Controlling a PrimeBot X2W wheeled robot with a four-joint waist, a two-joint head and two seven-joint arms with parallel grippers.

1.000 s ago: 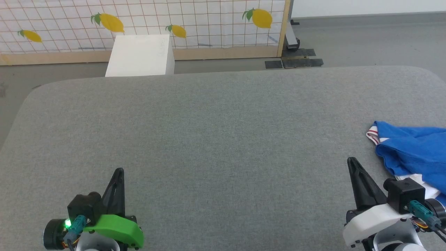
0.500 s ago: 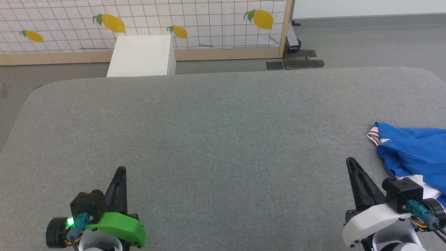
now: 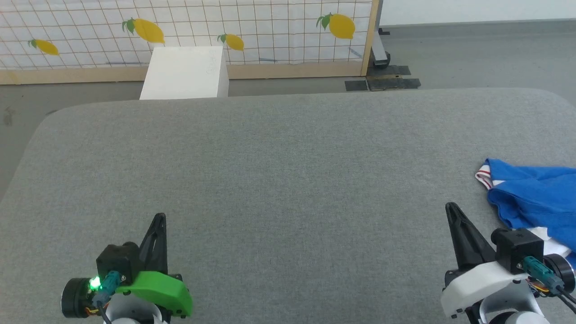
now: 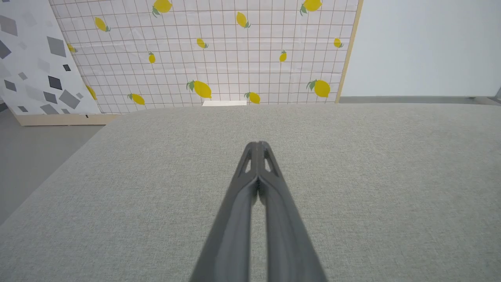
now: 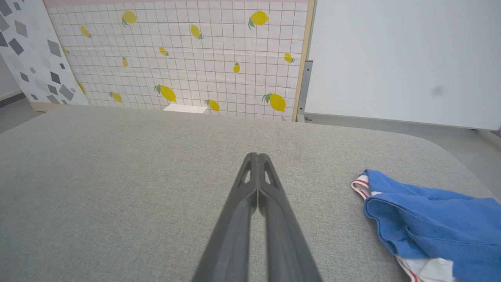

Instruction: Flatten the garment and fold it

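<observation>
At one grey table (image 3: 288,180): one garment (image 3: 535,202), two closed end effectors (image 3: 159,217) (image 3: 450,206)

I see the blue T-shirt (image 3: 535,198) lying crumpled at the right side of the grey counter (image 3: 288,180), white red-striped sleeve showing.

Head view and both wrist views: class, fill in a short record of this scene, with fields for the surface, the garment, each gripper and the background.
Surface: grey woven fabric pad with rounded corners
Garment: bright blue jersey T-shirt, white and red-striped trim, crumpled at the pad's right edge, not yet flattened
Left gripper: shut, holding nothing, over bare pad
Right gripper: shut, holding nothing, fingers apart from the T-shirt, which lies to its right
Background: white box on the floor; white grid panel printed with yellow lemons
</observation>
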